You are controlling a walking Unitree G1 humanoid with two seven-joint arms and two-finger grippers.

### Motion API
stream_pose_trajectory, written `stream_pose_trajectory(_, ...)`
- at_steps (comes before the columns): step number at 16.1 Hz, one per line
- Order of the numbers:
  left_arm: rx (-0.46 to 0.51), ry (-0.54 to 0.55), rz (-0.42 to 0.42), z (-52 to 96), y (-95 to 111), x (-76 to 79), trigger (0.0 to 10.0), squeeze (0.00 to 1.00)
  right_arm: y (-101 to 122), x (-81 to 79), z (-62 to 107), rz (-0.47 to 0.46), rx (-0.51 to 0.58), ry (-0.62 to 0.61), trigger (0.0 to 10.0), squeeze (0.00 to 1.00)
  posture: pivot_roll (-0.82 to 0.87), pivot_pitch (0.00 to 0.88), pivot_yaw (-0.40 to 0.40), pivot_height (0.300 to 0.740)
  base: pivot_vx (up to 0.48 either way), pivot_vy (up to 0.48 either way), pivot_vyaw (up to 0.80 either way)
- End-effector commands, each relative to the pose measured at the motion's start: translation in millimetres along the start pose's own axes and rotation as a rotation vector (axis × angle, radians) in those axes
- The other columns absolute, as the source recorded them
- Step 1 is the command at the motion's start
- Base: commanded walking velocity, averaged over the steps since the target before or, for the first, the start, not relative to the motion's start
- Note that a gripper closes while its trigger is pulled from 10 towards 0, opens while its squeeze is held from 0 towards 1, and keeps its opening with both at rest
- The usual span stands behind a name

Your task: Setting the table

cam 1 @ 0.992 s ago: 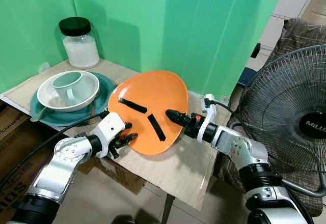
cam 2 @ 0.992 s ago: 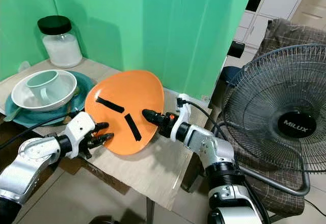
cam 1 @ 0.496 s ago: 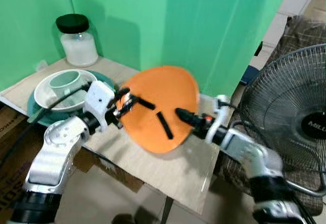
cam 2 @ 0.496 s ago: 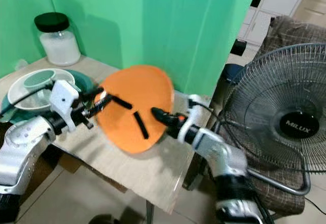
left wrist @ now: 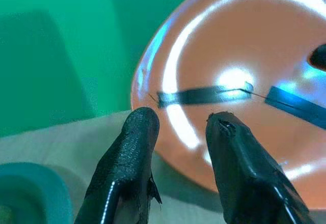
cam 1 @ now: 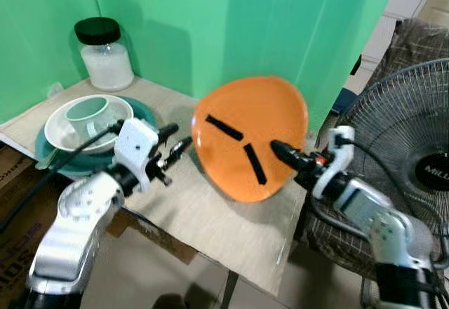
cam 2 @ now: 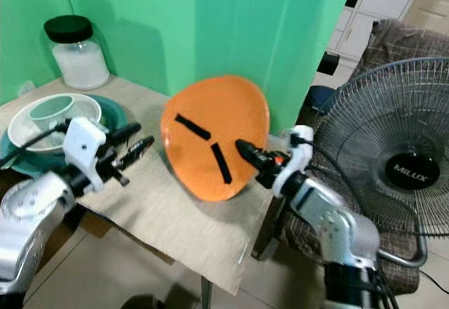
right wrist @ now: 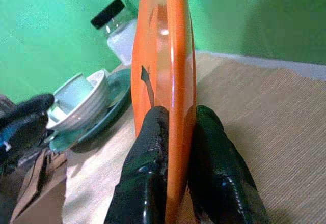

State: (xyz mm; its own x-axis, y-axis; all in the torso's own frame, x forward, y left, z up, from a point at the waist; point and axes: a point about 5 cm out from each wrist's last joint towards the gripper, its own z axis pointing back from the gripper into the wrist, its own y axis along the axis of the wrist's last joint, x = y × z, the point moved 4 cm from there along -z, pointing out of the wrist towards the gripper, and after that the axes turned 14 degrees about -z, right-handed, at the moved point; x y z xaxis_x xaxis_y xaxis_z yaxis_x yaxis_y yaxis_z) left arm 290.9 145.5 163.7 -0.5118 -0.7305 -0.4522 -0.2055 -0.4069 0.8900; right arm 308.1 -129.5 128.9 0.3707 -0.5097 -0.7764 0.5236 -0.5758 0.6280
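Pinching the orange plate (cam 1: 249, 137) by its rim, my right gripper (right wrist: 175, 132) holds it nearly on edge above the table (cam 1: 210, 218), so my left gripper (cam 1: 175, 144), empty and slightly parted, waits just beside it.

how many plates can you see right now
2: an orange plate, held tilted up on edge over the table by the right gripper, and a teal plate under the white bowl at the table's left end. More could be hidden.
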Motion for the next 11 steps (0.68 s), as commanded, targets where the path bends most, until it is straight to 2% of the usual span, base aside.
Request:
stream_pose_trajectory(1,0.020,0.027,0.011,2.8,8,-2.6,10.0,0.00,14,-15.1,6.2,0.035,0.046,0.044,0.0,0.00,0.18,0.000,-0.079,0.740,0.000,0.000,0.00)
stream_pose_trajectory(3,0.022,0.076,0.014,7.5,11,-8.5,10.0,0.00,21,-22.1,12.9,0.068,0.085,0.040,0.0,0.00,0.18,0.000,-0.078,0.740,0.000,0.000,0.00)
stream_pose_trajectory(4,-0.010,0.214,0.019,12.2,9,-27.7,10.0,0.00,31,-31.0,16.6,0.104,0.145,0.032,0.0,0.00,0.18,0.000,-0.078,0.740,0.000,0.000,0.00)
stream_pose_trajectory(6,-0.076,0.323,0.055,19.8,2,-39.2,10.0,0.00,38,-36.7,19.8,0.131,0.223,-0.010,0.0,0.00,0.18,0.000,-0.074,0.740,0.000,0.000,0.00)
stream_pose_trajectory(9,-0.079,0.331,0.048,21.6,7,-31.9,10.0,0.00,35,-47.8,20.0,0.198,0.262,-0.043,0.0,0.00,0.18,0.000,-0.076,0.740,0.000,0.000,0.00)
stream_pose_trajectory(11,-0.123,0.325,0.056,18.3,1,-23.5,10.0,0.00,37,-52.1,20.3,0.246,0.296,-0.071,0.0,0.00,0.17,0.000,-0.076,0.740,0.000,0.000,0.00)
